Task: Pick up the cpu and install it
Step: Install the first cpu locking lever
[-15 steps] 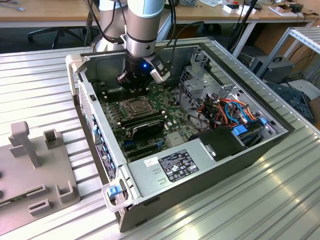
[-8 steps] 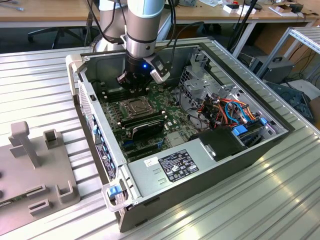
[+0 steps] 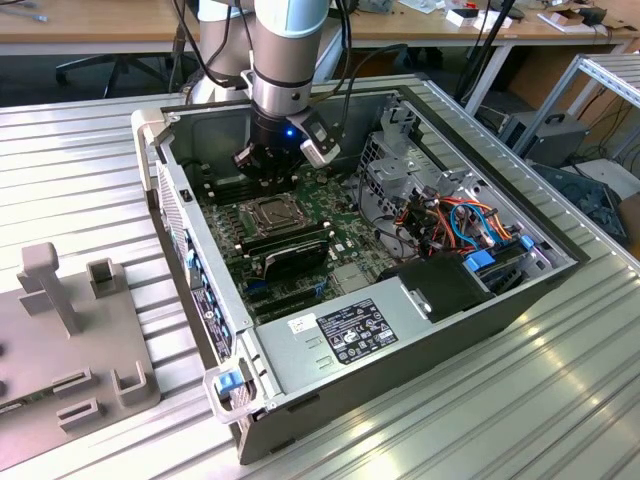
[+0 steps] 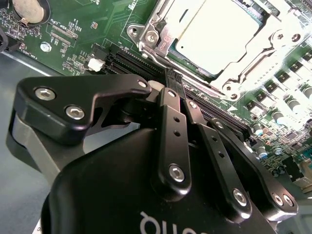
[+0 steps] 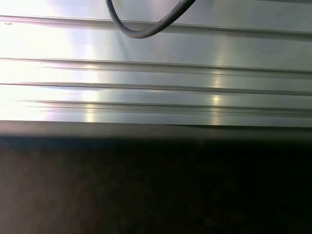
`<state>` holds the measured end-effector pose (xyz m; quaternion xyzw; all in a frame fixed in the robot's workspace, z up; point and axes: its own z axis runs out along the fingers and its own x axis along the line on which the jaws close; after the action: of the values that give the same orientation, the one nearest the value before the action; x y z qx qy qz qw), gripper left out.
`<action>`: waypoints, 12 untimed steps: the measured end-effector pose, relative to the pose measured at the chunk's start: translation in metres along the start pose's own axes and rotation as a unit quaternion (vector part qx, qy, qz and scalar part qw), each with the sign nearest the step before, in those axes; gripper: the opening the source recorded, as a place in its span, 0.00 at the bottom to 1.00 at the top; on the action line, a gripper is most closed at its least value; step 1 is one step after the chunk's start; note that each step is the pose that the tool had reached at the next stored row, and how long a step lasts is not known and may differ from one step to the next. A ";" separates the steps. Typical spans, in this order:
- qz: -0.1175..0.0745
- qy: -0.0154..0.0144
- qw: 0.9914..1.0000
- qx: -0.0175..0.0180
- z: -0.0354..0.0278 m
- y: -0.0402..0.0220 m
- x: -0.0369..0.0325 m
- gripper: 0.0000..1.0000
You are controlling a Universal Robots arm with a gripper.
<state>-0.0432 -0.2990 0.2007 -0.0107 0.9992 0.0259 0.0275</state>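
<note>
Silver-grey cpu (image 4: 219, 34) lies seated on the green motherboard (image 4: 97, 24), ringed by the shiny retention frame (image 4: 157, 22); black jaws hang clenched together just beside it, above the memory slots (image 4: 131, 61), gripping nothing

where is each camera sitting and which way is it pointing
Exterior view: off the arm, above, looking down into the open computer case on the ribbed table; the arm and tool show.
Second wrist view: on the arm, looking along the tool at the cpu on the motherboard.
First wrist view: on the arm, facing a ribbed metal surface and a black cable.
Shared: exterior and second wrist views both hold tool, cpu and motherboard.
</note>
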 end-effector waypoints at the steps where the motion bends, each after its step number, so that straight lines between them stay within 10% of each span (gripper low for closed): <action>1: 0.000 0.000 1.000 0.000 0.0002 0.0000 0.0000 0.11; 12: 0.000 0.000 1.000 0.000 -0.0040 0.0003 -0.0003 0.11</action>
<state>-0.0431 -0.2989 0.2047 -0.0107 0.9992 0.0262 0.0277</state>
